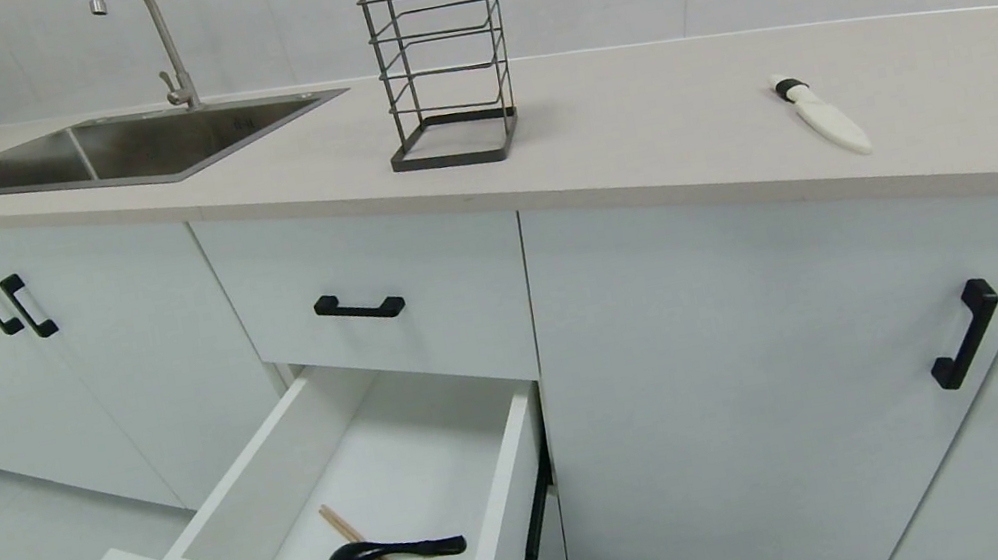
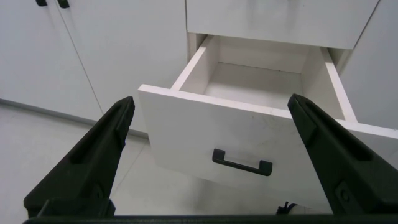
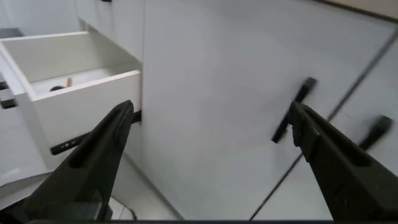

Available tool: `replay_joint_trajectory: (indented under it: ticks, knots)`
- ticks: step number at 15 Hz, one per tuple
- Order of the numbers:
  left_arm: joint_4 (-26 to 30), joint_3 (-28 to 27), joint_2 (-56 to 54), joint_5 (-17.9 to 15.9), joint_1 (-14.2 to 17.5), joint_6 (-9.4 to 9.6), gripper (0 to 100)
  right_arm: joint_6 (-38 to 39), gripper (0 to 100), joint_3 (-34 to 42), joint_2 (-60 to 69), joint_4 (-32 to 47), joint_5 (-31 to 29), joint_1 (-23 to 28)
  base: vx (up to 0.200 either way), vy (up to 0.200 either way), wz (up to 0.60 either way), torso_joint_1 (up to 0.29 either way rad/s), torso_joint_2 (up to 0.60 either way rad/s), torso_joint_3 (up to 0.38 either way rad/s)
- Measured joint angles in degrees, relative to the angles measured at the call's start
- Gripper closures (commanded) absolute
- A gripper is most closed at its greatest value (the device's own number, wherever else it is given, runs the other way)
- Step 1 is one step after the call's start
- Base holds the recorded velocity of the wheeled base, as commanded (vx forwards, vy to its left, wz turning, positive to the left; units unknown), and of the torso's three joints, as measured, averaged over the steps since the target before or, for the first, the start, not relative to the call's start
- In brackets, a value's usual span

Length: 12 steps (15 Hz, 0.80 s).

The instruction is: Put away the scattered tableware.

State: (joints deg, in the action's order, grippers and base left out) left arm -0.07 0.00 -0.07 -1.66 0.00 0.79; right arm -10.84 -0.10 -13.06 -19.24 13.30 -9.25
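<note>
A white knife (image 1: 819, 114) with a black band lies on the right part of the countertop (image 1: 637, 135). Below the counter a white drawer (image 1: 505, 487) stands pulled out; inside it lie a black spoon (image 1: 383, 555) and a pair of wooden chopsticks (image 1: 351, 532) with green tips. My left gripper (image 2: 211, 102) is open, low in front of the drawer's front panel (image 2: 249, 134) and its black handle (image 2: 242, 163). My right gripper (image 3: 211, 111) is open too, facing a white cabinet door (image 3: 211, 74), with the drawer (image 3: 87, 99) off to one side.
A steel sink (image 1: 113, 152) with a faucet (image 1: 159, 33) is set in the counter at the left. A tall black wire rack (image 1: 440, 47) stands mid-counter. A shut drawer (image 1: 358, 283) sits above the open one. Cabinet doors carry black handles (image 1: 964, 334).
</note>
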Motion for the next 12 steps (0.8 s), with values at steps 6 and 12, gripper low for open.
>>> replay_joint_trajectory:
  ticks: [6, 12]
  knots:
    - [-3.95, -0.4, 0.02, 0.32, 0.07, -1.45, 0, 4.71, 0, -0.78, 11.11, 19.29, -2.28, 8.9, 0.0, 0.0, 0.0, 0.0, 0.0, 0.0]
    - [8.17, -18.79, 1.41, -0.04, -0.77, -5.46, 0, 12.03, 0, -0.01, 13.06, 19.4, -14.34, 9.36, 0.0, 0.0, 0.0, 0.0, 0.0, 0.0]
